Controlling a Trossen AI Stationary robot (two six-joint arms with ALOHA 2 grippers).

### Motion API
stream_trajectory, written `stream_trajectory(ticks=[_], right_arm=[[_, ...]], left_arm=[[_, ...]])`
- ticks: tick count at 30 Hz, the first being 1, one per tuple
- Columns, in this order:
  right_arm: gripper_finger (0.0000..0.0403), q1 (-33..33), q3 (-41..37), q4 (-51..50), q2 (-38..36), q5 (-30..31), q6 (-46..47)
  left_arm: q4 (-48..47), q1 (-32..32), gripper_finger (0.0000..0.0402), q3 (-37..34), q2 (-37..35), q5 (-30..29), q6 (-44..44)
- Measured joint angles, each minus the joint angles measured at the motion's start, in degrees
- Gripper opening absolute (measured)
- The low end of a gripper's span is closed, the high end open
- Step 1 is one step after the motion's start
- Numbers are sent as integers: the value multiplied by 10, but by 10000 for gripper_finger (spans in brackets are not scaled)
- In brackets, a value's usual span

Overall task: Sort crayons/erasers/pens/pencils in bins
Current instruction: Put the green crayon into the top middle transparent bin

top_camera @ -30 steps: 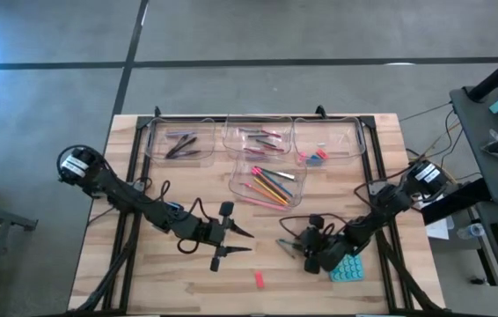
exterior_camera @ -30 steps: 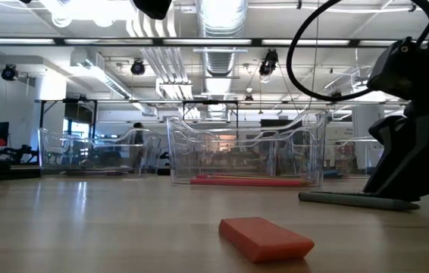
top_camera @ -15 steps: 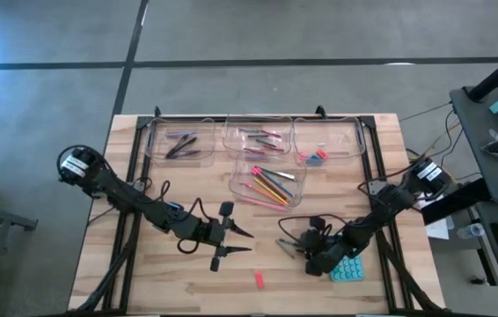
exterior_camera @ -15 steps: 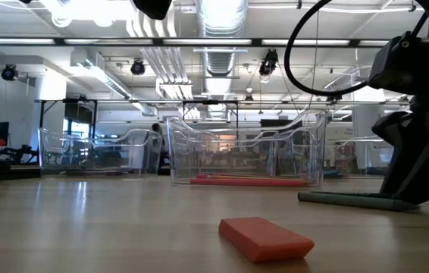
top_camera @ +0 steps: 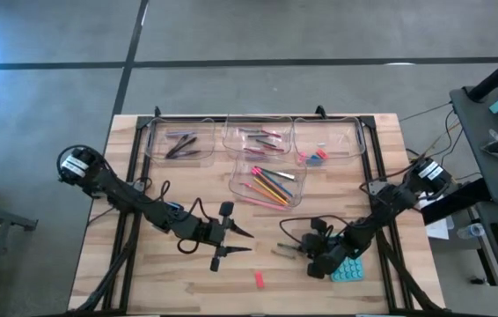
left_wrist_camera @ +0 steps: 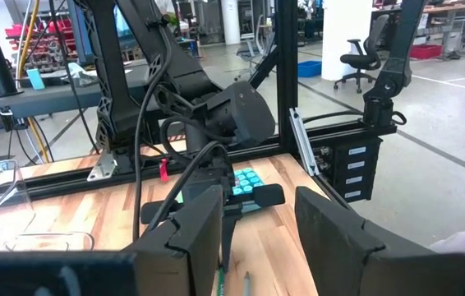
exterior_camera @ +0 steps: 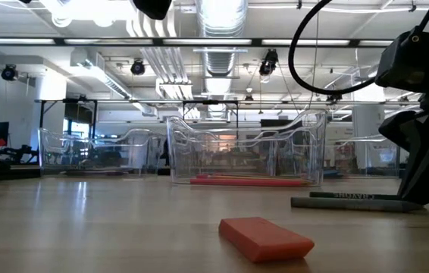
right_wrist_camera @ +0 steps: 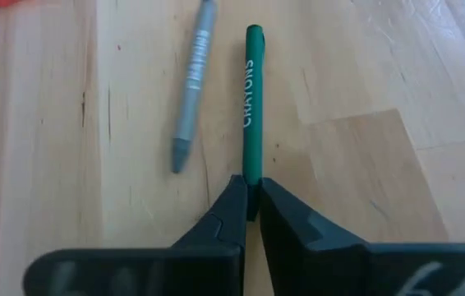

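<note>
- Crayons and their kin sit sorted in four clear bins [top_camera: 265, 183] at the table's far side.
- Left gripper [top_camera: 231, 243] hovers over bare wood left of centre, its fingers parted and holding nothing.
- A red eraser [top_camera: 259, 279] lies alone near the front edge.
- Right gripper [right_wrist_camera: 249, 205] pinches one end of a green crayon [right_wrist_camera: 253, 99] lying flat on the table, a grey stick [right_wrist_camera: 193, 86] just beside it.
- A teal bumpy pad [top_camera: 348, 268] rests by the right arm.

Green crayon's [right_wrist_camera: 253, 107] end under closed fingertips [right_wrist_camera: 234, 215]
</note>
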Motion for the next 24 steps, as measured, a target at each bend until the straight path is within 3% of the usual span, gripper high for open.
stream_trajectory(ticks=[16,24], right_arm=[[13,0,-3,-21,-88,68,-6],[13,-13,-3,-15,-158,105,-66]], left_arm=[[1,0,140,0,0,0,0],[5,0,140,3,0,0,2]])
